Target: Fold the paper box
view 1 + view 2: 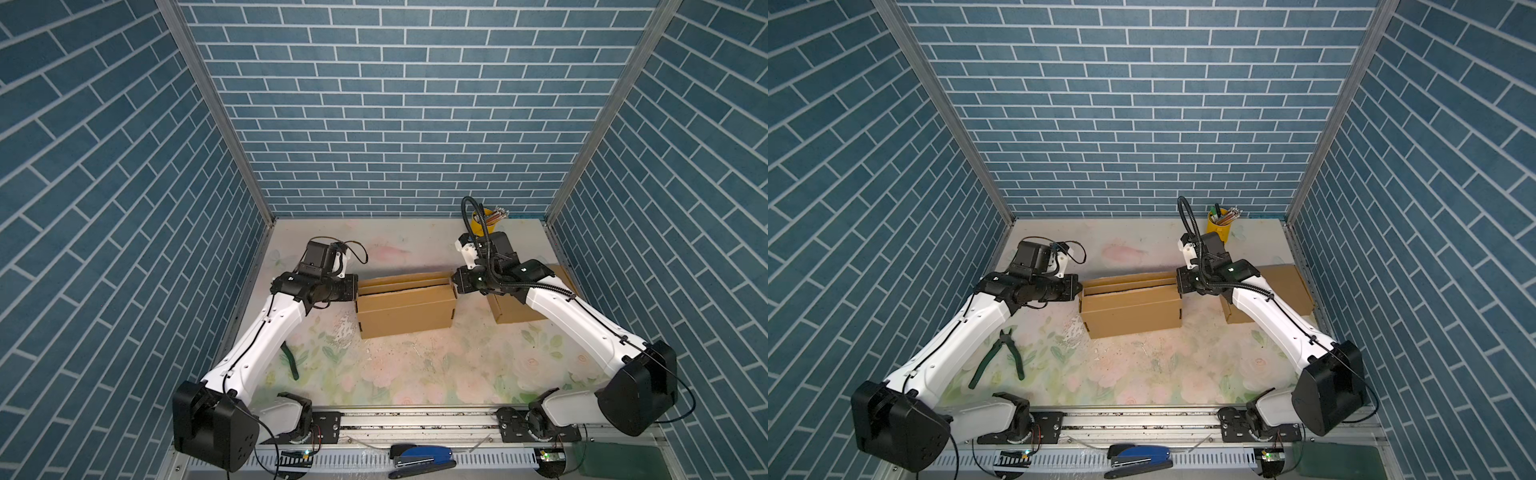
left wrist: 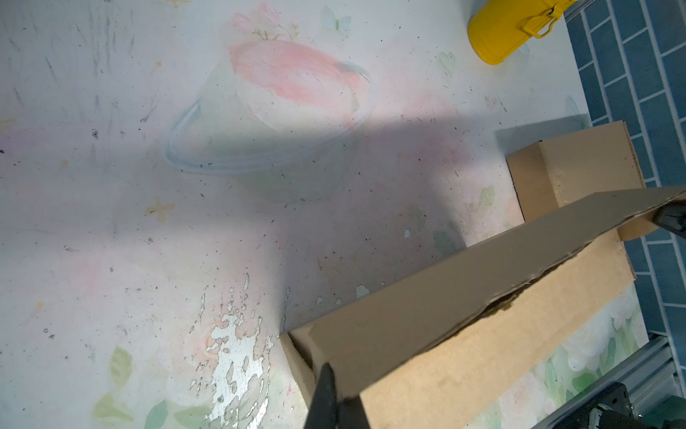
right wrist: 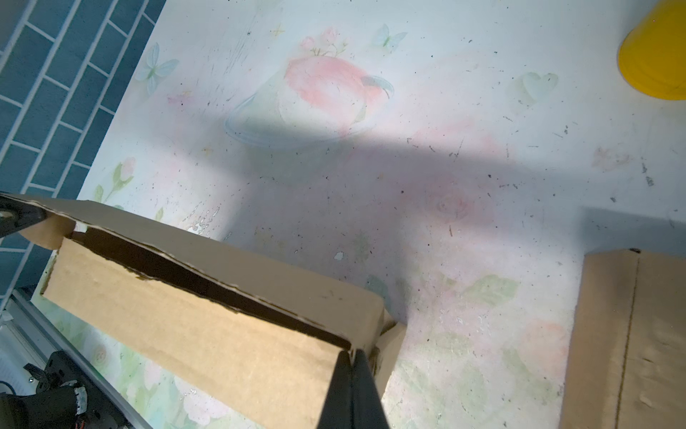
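Note:
The brown paper box (image 1: 405, 307) (image 1: 1131, 311) lies lengthwise in the middle of the table, its long back flap (image 2: 427, 289) raised and a dark gap showing under it (image 3: 208, 282). My left gripper (image 1: 356, 287) (image 1: 1080, 286) is at the box's left end, and in the left wrist view it (image 2: 336, 386) is shut on the flap's corner. My right gripper (image 1: 454, 283) (image 1: 1177, 283) is at the right end, and in the right wrist view it (image 3: 350, 356) is pinched shut on the flap's other corner.
A second cardboard box (image 1: 519, 309) (image 1: 1283, 286) (image 3: 631, 334) lies under the right arm by the right wall. A yellow cup of pencils (image 1: 1219, 226) (image 2: 508, 29) stands at the back right. Green pliers (image 1: 1005, 357) lie front left. A blue stapler (image 1: 422, 457) rests on the front rail.

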Action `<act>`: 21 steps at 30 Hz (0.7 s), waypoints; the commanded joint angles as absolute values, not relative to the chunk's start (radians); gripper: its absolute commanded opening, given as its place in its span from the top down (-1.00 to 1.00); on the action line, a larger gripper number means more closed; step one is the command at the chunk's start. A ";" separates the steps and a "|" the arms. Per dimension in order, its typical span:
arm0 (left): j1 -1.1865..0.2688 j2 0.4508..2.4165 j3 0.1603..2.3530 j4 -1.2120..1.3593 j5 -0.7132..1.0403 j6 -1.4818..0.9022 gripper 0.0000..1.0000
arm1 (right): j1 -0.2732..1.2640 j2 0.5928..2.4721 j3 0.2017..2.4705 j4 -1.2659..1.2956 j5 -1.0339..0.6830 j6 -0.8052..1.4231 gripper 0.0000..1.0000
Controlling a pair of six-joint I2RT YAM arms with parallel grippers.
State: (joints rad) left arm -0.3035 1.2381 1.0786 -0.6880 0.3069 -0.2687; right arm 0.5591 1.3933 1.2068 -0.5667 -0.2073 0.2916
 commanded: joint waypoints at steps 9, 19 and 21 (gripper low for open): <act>-0.330 1.273 1.081 -0.915 0.369 -0.218 0.96 | 0.575 1.411 1.181 -0.578 -0.257 0.316 1.00; -0.334 1.293 1.073 -0.863 0.350 -0.239 0.96 | 0.571 1.392 1.207 -0.608 -0.351 0.293 0.68; -0.336 1.300 1.078 -0.864 0.350 -0.238 0.96 | 0.565 1.377 1.213 -0.621 -0.378 0.260 0.42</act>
